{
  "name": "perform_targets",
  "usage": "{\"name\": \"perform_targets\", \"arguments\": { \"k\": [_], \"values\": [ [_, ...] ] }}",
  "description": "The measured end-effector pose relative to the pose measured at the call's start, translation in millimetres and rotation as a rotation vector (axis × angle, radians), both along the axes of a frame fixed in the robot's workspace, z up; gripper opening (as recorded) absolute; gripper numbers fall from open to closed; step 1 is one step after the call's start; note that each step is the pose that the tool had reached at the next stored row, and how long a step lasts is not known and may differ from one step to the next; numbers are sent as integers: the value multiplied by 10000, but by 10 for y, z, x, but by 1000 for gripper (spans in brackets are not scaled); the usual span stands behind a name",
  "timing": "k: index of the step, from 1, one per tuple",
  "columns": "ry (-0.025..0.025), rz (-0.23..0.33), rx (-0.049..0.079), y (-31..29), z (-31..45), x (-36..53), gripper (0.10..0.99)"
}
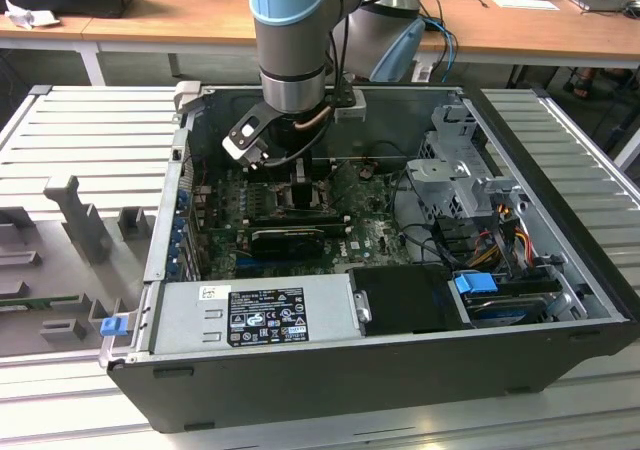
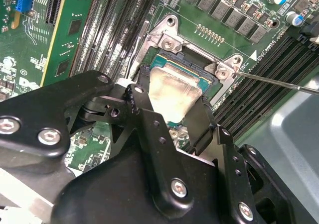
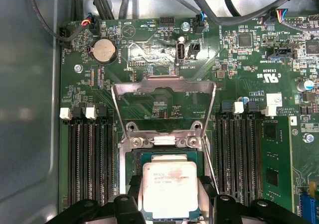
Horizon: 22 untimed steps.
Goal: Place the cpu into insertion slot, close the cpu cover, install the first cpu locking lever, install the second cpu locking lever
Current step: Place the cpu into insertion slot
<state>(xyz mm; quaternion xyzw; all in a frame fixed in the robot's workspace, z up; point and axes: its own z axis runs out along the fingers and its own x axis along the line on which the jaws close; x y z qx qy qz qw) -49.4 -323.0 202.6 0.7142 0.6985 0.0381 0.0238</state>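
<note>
silvery metal top: cpu (image 3: 169, 189) over slot (image 3: 130, 143), seating unclear. fingers (image 2: 202, 124) clamped on its opposite edges. cover (image 3: 164, 83) stands open. we judge cpu light, stiff, fragile underneath: hold edges only.

Your gripper (image 3: 171, 182) clasps the cpu (image 3: 171, 191) over the insertion slot (image 3: 130, 157); the cpu cover (image 3: 164, 80) stands open beyond it, memory slots (image 3: 89, 159) flanking both sides.

Even, diffuse light from above keeps the pale ribbed desk (image 1: 90, 130) bright in the exterior view while the inside of the computer case (image 1: 400, 370) lies in soft shadow, and in the second wrist view the cpu (image 2: 172, 92) carries a washed-out glare.
</note>
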Motion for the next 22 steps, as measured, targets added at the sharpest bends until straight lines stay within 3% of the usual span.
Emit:
{"name": "perform_targets", "arguments": {
  "k": [8,9,22],
  "values": [
    [0,0,0,0,-1,0,541],
    [1,0,0,0,-1,0,608],
    [1,-98,51,39,-13,-11,608]
  ]
}}
